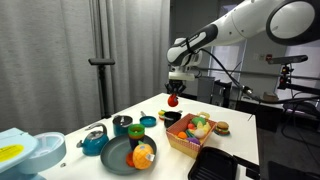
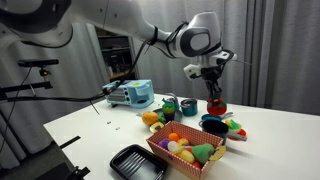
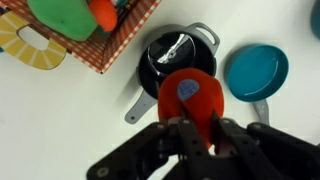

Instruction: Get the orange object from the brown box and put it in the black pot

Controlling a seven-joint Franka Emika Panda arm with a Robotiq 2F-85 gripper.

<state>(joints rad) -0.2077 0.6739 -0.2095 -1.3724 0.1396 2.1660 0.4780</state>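
My gripper (image 3: 195, 125) is shut on the orange object (image 3: 188, 92), a rounded orange-red toy piece with a blue sticker. It holds the piece in the air just above the black pot (image 3: 175, 55), which has a grey handle and is empty. In both exterior views the gripper (image 1: 175, 90) (image 2: 213, 92) hangs over the table with the piece (image 1: 172, 100) (image 2: 217, 106) under it; the pot (image 1: 171, 117) stands below. The brown box (image 1: 181, 141) (image 2: 163, 155) (image 3: 121, 44) sits beside the pot and holds several toy food pieces.
A teal pan (image 3: 257, 70) lies right beside the pot. A dark round plate (image 1: 118, 158) carries an orange fruit. A teal kettle and a teal pot stand behind it. A black rectangular tray (image 1: 215, 165) (image 2: 135, 160) sits at the table's front edge.
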